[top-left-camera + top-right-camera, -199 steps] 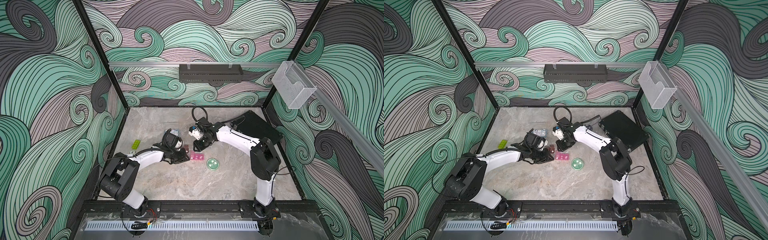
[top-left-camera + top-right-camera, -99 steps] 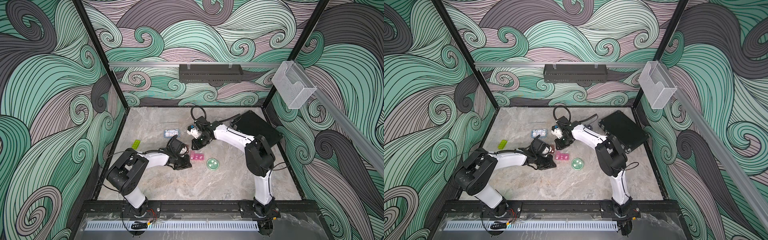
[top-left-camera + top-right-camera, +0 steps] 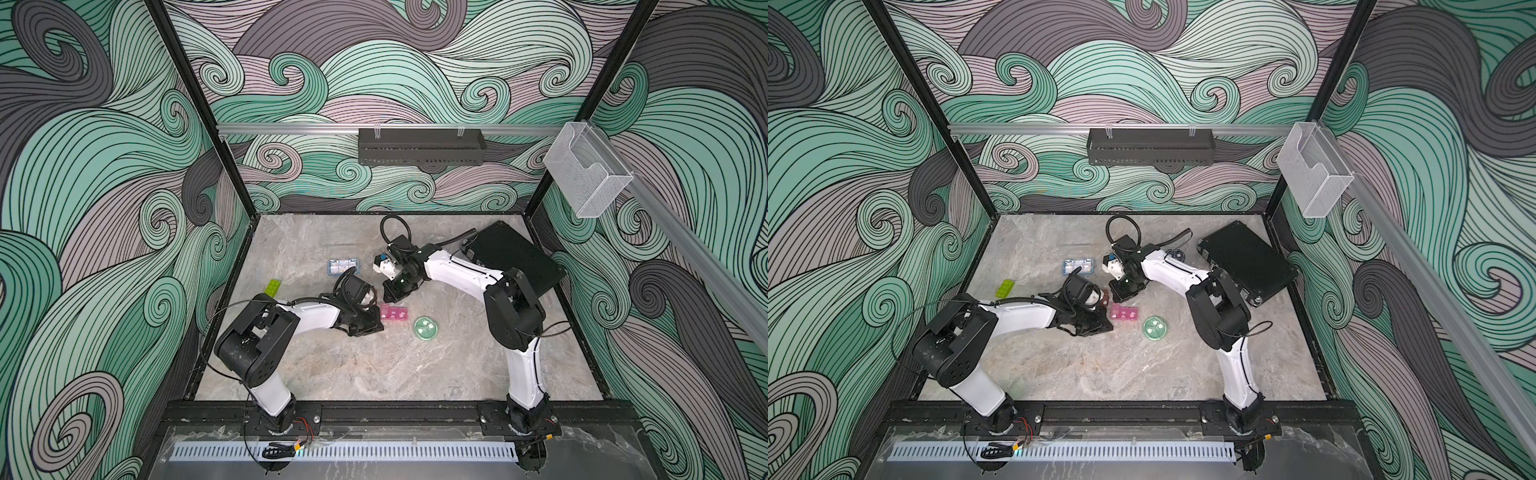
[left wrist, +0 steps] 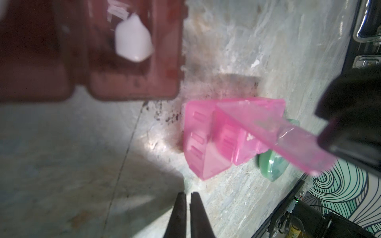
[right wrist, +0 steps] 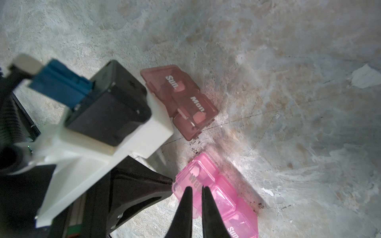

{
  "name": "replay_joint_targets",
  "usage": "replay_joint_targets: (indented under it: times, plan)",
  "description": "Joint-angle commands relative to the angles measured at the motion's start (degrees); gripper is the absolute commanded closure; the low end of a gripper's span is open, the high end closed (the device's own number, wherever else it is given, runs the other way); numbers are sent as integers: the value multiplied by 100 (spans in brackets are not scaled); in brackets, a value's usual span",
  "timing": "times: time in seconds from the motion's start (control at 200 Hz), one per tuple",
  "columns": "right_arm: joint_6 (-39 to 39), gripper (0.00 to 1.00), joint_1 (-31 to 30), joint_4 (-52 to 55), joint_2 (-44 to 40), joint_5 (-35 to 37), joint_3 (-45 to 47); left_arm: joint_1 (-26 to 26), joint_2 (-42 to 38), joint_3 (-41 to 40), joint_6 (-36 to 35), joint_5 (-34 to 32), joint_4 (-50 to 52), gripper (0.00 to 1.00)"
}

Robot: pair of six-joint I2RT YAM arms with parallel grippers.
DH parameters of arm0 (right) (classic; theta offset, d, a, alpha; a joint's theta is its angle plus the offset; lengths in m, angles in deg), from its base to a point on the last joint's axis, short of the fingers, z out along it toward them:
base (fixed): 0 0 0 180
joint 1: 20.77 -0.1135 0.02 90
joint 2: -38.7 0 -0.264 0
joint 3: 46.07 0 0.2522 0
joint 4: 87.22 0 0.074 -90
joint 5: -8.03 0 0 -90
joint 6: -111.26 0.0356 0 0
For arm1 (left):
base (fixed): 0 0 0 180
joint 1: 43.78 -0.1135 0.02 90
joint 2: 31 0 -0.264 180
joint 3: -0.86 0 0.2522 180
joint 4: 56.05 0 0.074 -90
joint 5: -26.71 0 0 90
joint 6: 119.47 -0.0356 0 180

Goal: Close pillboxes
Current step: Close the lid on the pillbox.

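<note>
Jaws shut, empty on left gripper point(image 4: 188, 194) and right gripper point(image 5: 196, 188); pink three-cell pillbox point(image 4: 206, 144) lies just beside both, one lid point(image 4: 268, 127) standing open, so I'd press it down near its free edge with right tips, left bracing.

**Black-and-white arms**

The left arm point(image 3: 311, 318) and right arm point(image 3: 453, 272) are skinned in white, with chunky black joint housings. A ribbed black cable loop point(image 3: 382, 230) is hung off the right wrist. The fingers point(image 5: 183, 214) are moulded black and tapered, and a blue plug point(image 5: 59, 88) is fitted to a wrist camera point(image 5: 109, 107)
</note>
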Motion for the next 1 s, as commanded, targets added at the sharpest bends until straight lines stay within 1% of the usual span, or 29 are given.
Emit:
replay_joint_targets:
  times: [0.0, 0.501, 0.726, 0.996]
  plan:
    - [-86, 87, 22, 25, -38, -110, 96, 22, 106, 209, 55, -102, -16, 91]
    - [-51, 87, -37, -209, -151, -209, 531, 21, 129, 255, 81, -164, -29, 92]
    - [-68, 85, -33, -266, -363, -24, 620, 21, 125, 247, 68, -186, -6, 92]
    - [-68, 85, -83, -243, -468, -140, 737, 21, 142, 289, 77, -199, -30, 92]
